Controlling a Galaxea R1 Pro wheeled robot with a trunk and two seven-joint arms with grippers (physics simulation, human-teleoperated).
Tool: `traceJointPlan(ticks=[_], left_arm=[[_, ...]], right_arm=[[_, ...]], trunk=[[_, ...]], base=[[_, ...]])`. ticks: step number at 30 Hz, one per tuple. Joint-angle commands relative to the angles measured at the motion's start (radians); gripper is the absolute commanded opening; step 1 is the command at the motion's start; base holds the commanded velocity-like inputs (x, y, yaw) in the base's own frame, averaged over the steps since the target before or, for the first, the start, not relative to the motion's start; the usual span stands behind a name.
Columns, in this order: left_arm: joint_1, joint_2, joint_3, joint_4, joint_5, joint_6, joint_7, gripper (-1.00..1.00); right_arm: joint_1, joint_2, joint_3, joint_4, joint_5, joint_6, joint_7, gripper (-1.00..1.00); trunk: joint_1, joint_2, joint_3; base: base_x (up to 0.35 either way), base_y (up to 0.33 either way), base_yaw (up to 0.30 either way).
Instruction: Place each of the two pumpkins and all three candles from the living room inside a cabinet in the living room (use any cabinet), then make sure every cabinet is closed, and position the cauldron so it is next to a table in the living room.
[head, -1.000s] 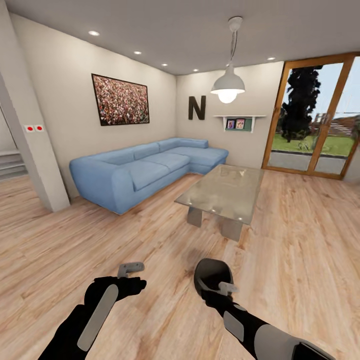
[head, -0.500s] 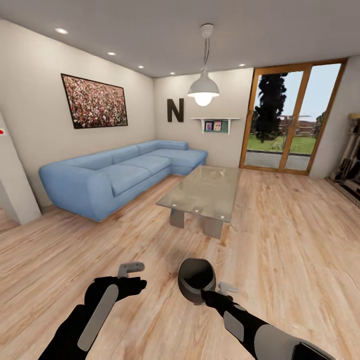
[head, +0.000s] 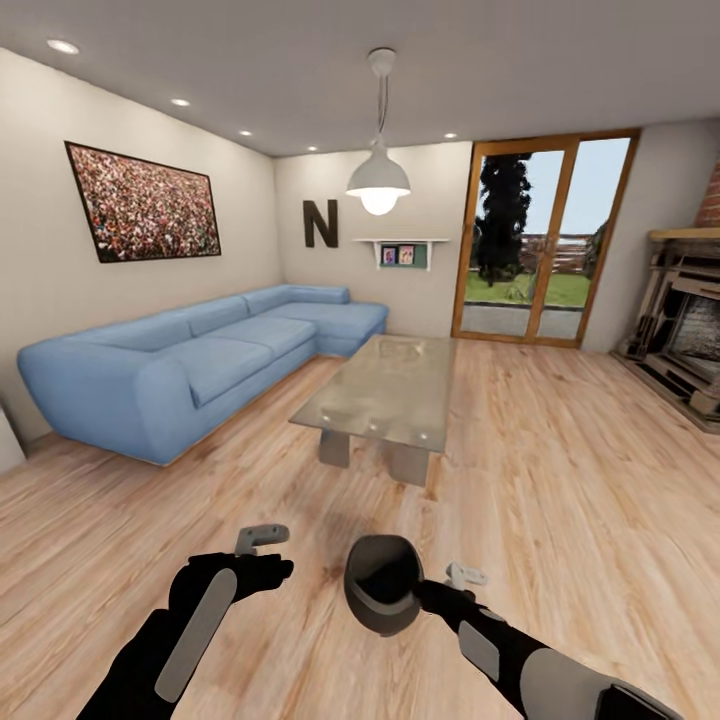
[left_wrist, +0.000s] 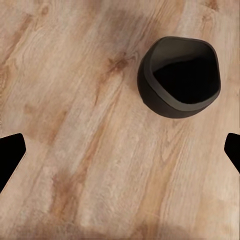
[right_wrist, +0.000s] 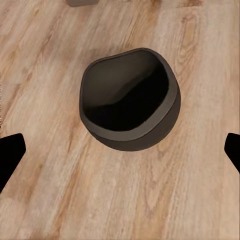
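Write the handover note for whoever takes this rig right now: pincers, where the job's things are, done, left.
Left pincer: open, empty, over bare floor.
Right pincer: open, close beside the cauldron, not gripping it.
Cauldron: upright, low in front of the robot, a stretch of floor short of the glass table.
Done: nothing I can confirm from here.
Left: bring the cauldron up beside the table; check pumpkins, candles and cabinet, whose state these views cannot settle.
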Motion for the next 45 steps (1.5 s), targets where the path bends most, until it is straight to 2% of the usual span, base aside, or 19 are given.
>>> traceJointPlan(ticks=[1, 4, 7, 22, 39, 45], left_arm=[[-0.001, 0.001, -0.002, -0.001, 0.011, 0.001, 0.010, 1.00], [-0.001, 0.001, -0.002, -0.001, 0.010, 0.001, 0.010, 1.00], [-0.001, 0.001, -0.002, -0.001, 0.010, 0.001, 0.011, 1.00], [-0.001, 0.001, -0.002, -0.001, 0.010, 0.001, 0.011, 1.00], [-0.001, 0.001, -0.003, -0.001, 0.012, 0.001, 0.010, 1.00], [-0.001, 0.001, -0.002, -0.001, 0.015, 0.001, 0.010, 1.00]], right_arm=[[-0.001, -0.002, 0.007, 0.002, -0.020, 0.007, 0.007, 1.00], [-0.001, -0.005, 0.006, 0.001, -0.026, 0.063, 0.011, 1.00], [-0.001, -0.006, 0.006, 0.002, -0.027, 0.080, 0.012, 1.00], [-0.001, -0.007, 0.006, 0.000, -0.026, 0.082, 0.012, 1.00], [-0.001, -0.007, 0.006, -0.004, -0.027, 0.083, 0.013, 1.00], [-0.001, -0.009, 0.006, -0.003, -0.028, 0.084, 0.015, 1.00]], trunk=[[0.000, -0.001, -0.002], [0.000, -0.001, -0.004], [0.000, -0.001, -0.007], [0.000, -0.001, -0.010], [0.000, -0.001, -0.010], [0.000, -0.001, -0.010]], base=[[0.260, 0.175, -0.009], [0.260, 0.175, -0.003], [0.259, 0.175, -0.001], [0.201, 0.025, 0.000], [0.035, 0.000, -0.004], [0.000, 0.000, -0.225]])
